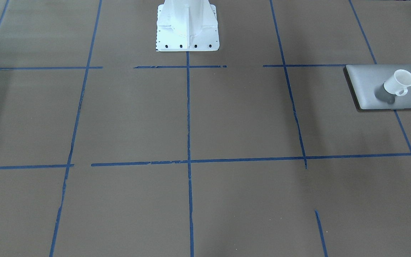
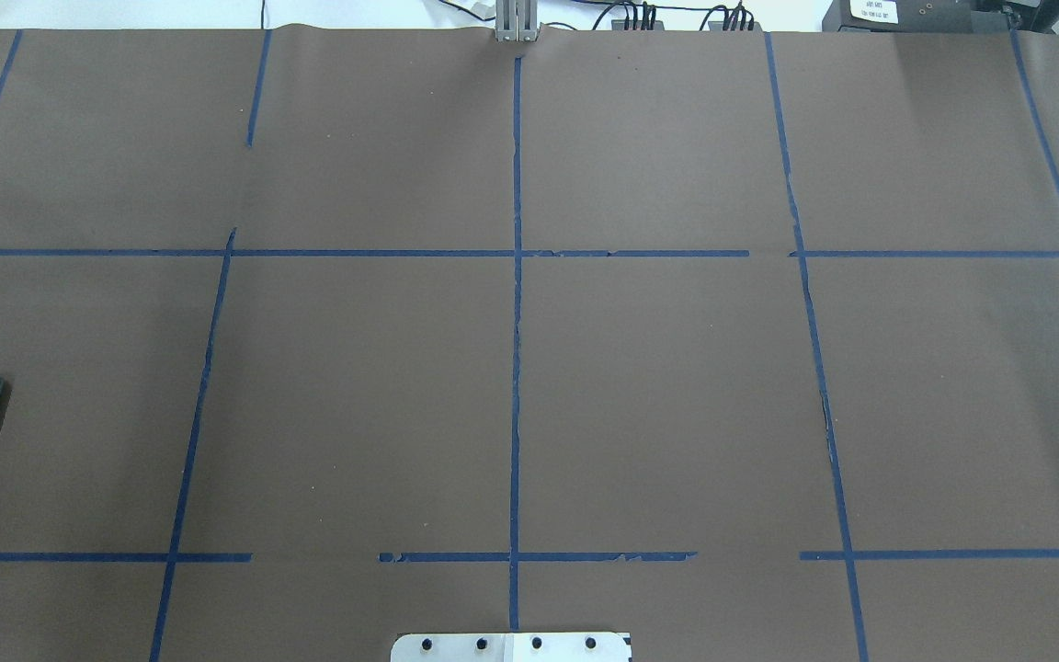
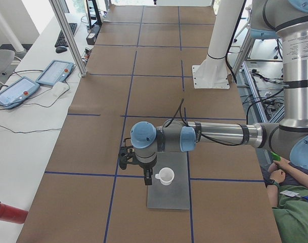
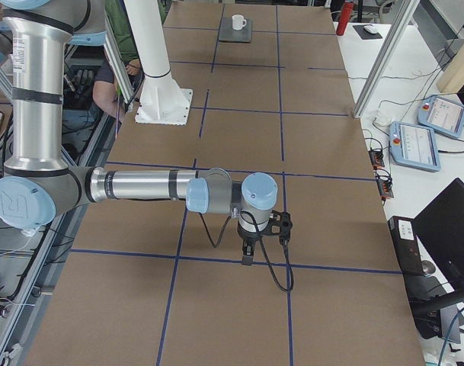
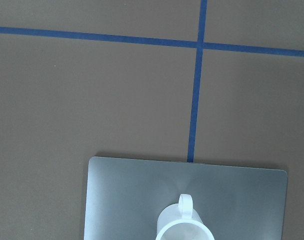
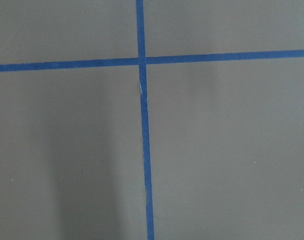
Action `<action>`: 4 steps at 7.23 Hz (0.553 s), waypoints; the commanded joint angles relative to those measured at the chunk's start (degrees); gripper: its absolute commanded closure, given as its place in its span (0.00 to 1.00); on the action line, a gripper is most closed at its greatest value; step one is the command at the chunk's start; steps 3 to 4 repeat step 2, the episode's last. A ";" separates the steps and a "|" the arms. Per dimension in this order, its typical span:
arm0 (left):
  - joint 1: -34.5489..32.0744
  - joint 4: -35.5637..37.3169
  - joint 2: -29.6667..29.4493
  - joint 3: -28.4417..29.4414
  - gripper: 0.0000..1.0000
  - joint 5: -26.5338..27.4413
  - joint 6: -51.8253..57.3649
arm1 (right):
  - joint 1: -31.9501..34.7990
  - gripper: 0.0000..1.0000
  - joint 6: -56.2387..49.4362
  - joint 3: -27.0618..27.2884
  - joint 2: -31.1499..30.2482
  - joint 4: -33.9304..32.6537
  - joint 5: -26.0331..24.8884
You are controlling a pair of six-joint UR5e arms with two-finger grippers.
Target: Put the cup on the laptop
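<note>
**Cup sitting on the laptop, both claws apart from it**

The left claw (image 3: pixel 146 179) is hanging above the surface (image 1: pixel 227 117) beside the laptop (image 1: pixel 369 84). It is showing only in the side view, so I cannot tell how far its fingers are spread. The right claw (image 4: pixel 248 258) is hanging over blue tape lines (image 1: pixel 188 114) well away, and I cannot tell its spread either. The cup (image 1: pixel 400 82) is standing upright on the closed laptop's lid, touching neither claw. The laptop is lying flat at the robot's left end of the surface.
</note>
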 commanded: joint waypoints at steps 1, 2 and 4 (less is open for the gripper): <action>0.02 -0.06 -0.14 0.08 0.00 0.00 0.09 | 0.00 0.00 0.00 0.00 0.00 0.00 0.00; -0.06 -0.06 -0.14 0.08 0.00 0.00 0.09 | 0.00 0.00 0.00 0.00 0.00 0.00 0.00; -0.06 -0.06 -0.14 0.08 0.00 0.00 0.09 | 0.00 0.00 0.00 0.00 0.00 0.00 0.00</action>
